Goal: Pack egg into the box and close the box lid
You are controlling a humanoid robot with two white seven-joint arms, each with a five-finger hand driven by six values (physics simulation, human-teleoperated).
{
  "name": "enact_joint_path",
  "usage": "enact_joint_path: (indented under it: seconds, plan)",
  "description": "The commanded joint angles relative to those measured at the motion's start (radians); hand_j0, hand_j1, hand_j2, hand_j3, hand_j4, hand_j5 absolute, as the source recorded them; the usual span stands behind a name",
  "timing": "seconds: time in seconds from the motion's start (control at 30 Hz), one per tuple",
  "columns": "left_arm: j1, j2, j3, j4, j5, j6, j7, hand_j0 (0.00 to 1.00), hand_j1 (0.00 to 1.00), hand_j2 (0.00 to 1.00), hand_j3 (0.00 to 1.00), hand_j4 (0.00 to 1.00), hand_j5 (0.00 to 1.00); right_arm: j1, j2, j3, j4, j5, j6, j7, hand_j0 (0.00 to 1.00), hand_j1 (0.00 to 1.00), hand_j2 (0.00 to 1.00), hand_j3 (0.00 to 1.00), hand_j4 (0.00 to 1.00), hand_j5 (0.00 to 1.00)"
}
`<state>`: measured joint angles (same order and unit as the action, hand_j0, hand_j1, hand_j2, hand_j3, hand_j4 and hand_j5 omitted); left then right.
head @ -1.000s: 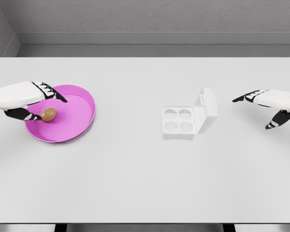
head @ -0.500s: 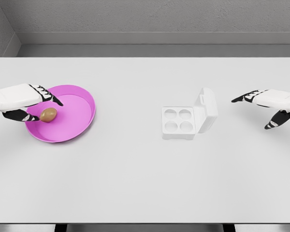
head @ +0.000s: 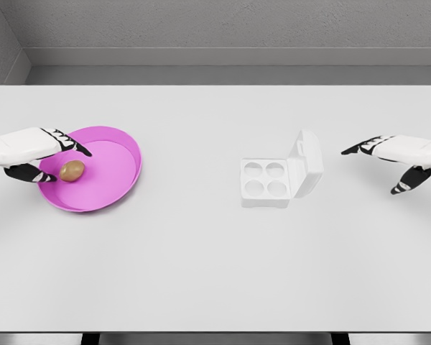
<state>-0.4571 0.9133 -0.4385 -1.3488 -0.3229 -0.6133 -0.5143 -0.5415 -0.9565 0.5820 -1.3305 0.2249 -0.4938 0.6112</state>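
Note:
A brown egg (head: pixel 72 170) lies in the left part of a pink plate (head: pixel 118 172). My left hand (head: pixel 65 162) reaches in from the left edge and straddles the egg, thumb just to its left and fingers (head: pixel 77 147) over its top; whether they press on it I cannot tell. The white egg box (head: pixel 264 182) sits right of centre, its four round cups empty and its lid (head: pixel 306 164) standing up on the right side. My right hand (head: pixel 369 171) hovers open to the right of the lid, apart from it.
The white table (head: pixel 215 266) spans the whole view, with a grey wall behind its far edge. A wide bare stretch of tabletop lies between the plate and the box.
The left hand has drawn back slightly to the left and its fingers are still open, not curled over the egg, which has not moved. The right hand has drifted a little leftward.

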Motion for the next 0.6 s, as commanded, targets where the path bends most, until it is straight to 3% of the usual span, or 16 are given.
enact_joint_path:
  seconds: [0.0,0.57]
  plan:
    - [0.000,-0.013,0.003,0.014,0.007,0.002,0.000,0.82,0.82,0.82,0.82,0.82,0.82,0.002,-0.002,0.001,-0.026,-0.004,0.003,0.000,1.00,1.00,1.00,1.00,1.00,1.00]
    - [0.000,-0.031,-0.002,0.071,-0.002,0.002,0.000,0.86,0.86,0.86,0.86,0.86,0.86,0.000,-0.004,0.024,-0.044,-0.005,0.003,0.000,1.00,1.00,1.00,1.00,1.00,1.00]
